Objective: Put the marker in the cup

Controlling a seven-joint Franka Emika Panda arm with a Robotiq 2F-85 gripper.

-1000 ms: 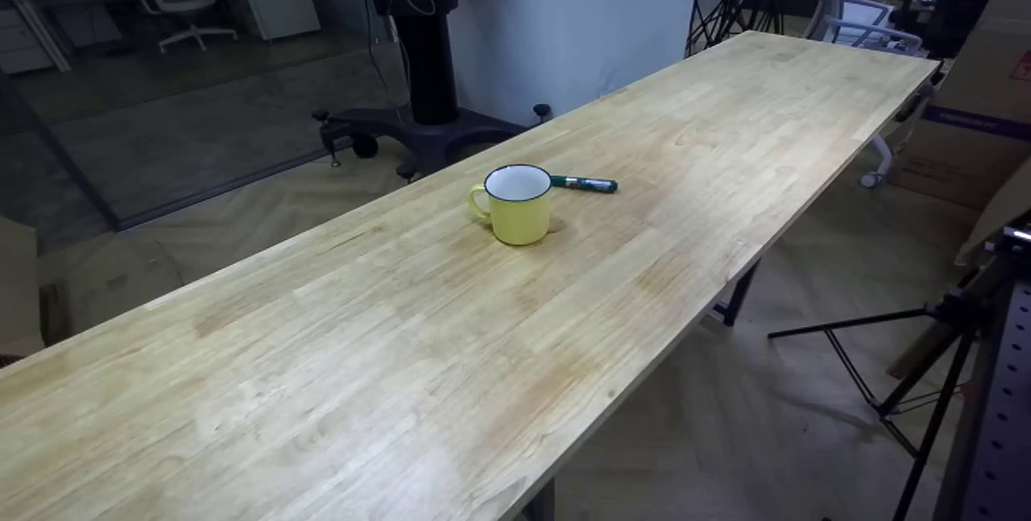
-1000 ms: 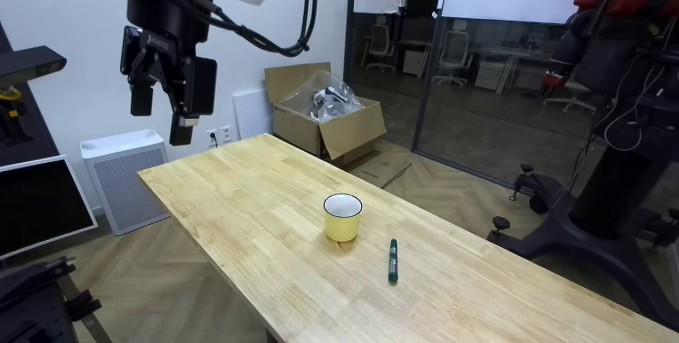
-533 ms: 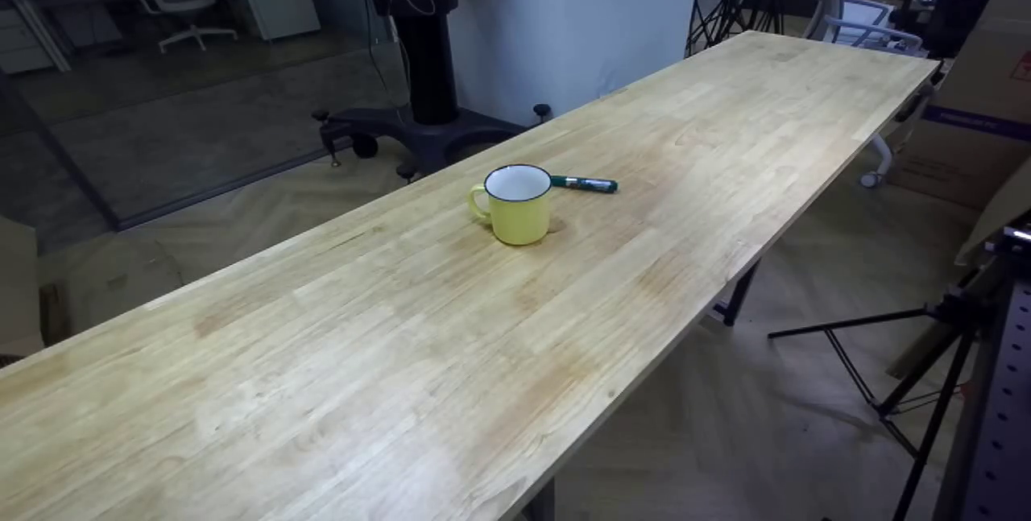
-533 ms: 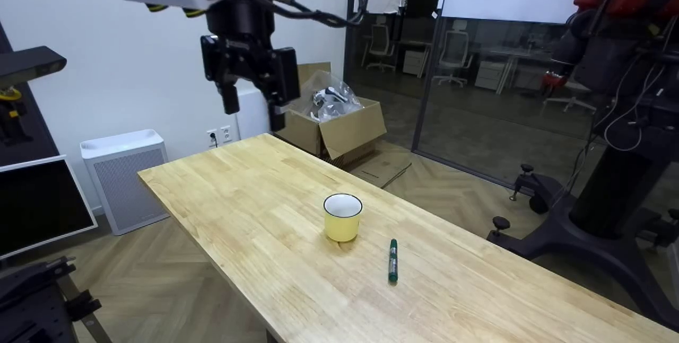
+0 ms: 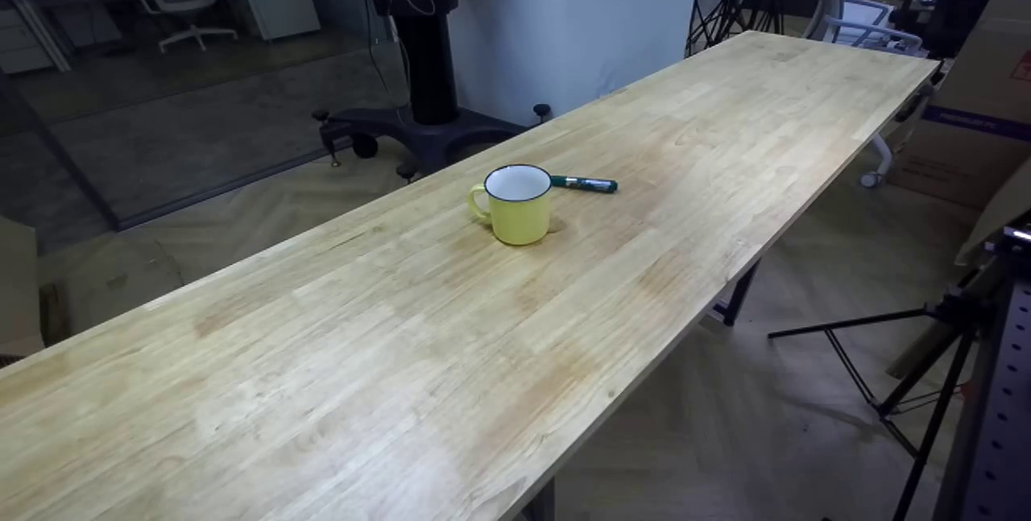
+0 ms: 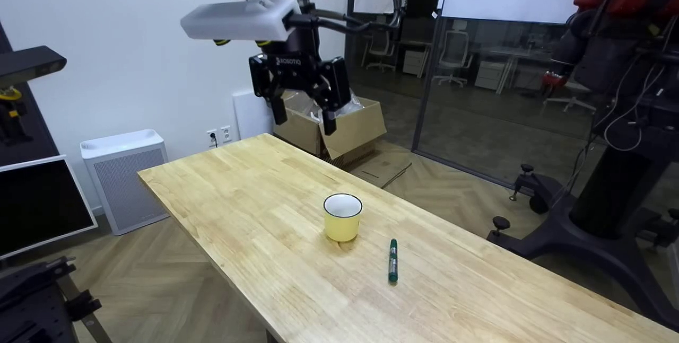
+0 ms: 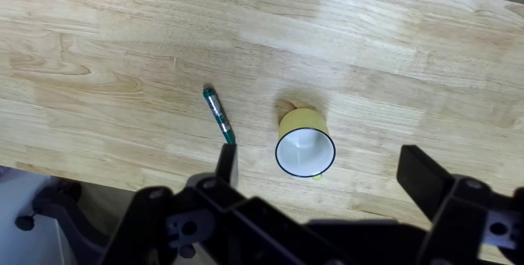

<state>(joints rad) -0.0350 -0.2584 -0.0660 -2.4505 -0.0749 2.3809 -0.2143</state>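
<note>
Marker (image 7: 219,116): green, lying on table (image 6: 254,205), near cup, not touching
Cup (image 6: 342,221): yellow, white inside, upright
Gripper (image 6: 304,121): spread wide, above table

Counted 1 gripper (image 6: 304,120), 2 fingers (image 7: 425,181). Below it were 1 cup (image 6: 342,225), 1 marker (image 6: 393,261), 1 table (image 6: 238,194). Behind it, in an exterior view, were 2 outlets (image 6: 226,134).

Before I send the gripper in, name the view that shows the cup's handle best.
The handle shows best in an exterior view, where its loop stands out at the side. The wrist view shows just a small yellow bit of it; in an exterior view the cup hides it.
</note>
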